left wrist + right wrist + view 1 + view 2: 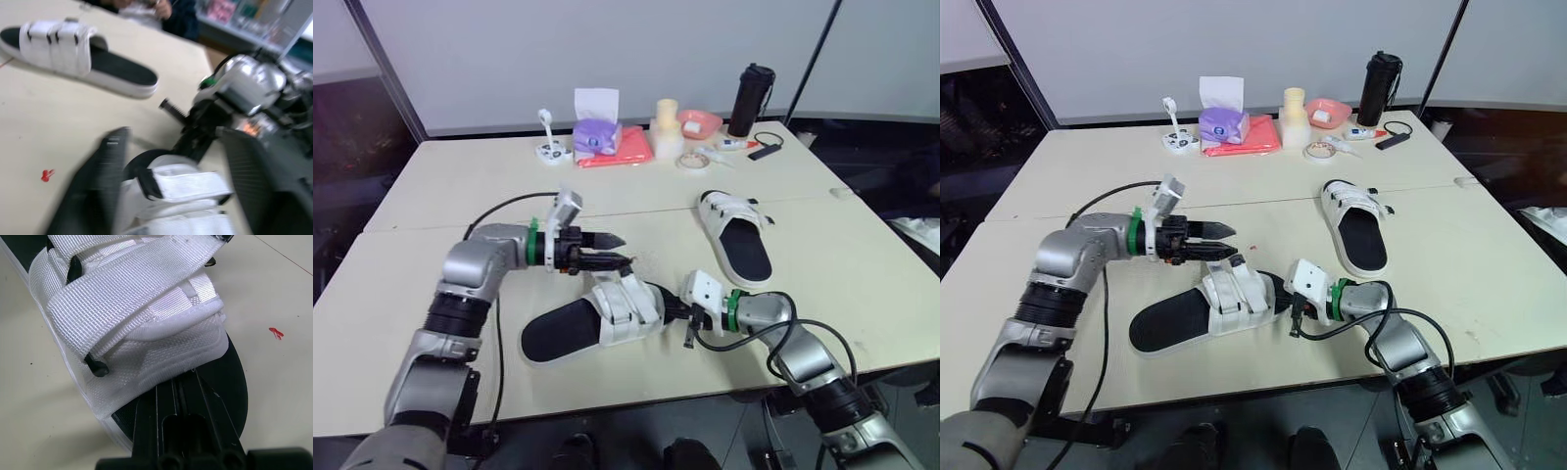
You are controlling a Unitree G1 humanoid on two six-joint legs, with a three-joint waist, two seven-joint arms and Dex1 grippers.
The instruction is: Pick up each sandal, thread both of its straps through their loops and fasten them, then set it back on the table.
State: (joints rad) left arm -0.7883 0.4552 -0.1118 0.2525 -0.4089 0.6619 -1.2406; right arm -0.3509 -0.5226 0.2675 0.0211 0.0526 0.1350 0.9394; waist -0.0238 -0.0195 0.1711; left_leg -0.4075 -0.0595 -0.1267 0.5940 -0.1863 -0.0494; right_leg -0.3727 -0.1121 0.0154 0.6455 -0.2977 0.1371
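Note:
The near white-strapped sandal (607, 318) lies on the table (431, 284), black footbed up, its straps (127, 298) wrapped across it. My left gripper (619, 251) hovers open just above the strap end; the strap shows between its fingers (98, 186). My right gripper (674, 310) is at the sandal's toe opening. It is shut, its pressed-together fingertips (188, 379) tucked at the front strap's hem over the footbed. The second sandal (736, 235) lies apart at the right, straps across it.
Along the table's far edge stand a purple tissue box (597, 132), a red cloth (625, 149), a pale cup (666, 125), a pink bowl (700, 121), a tape roll (693, 160) and a black bottle (751, 98). Black cables trail from both arms.

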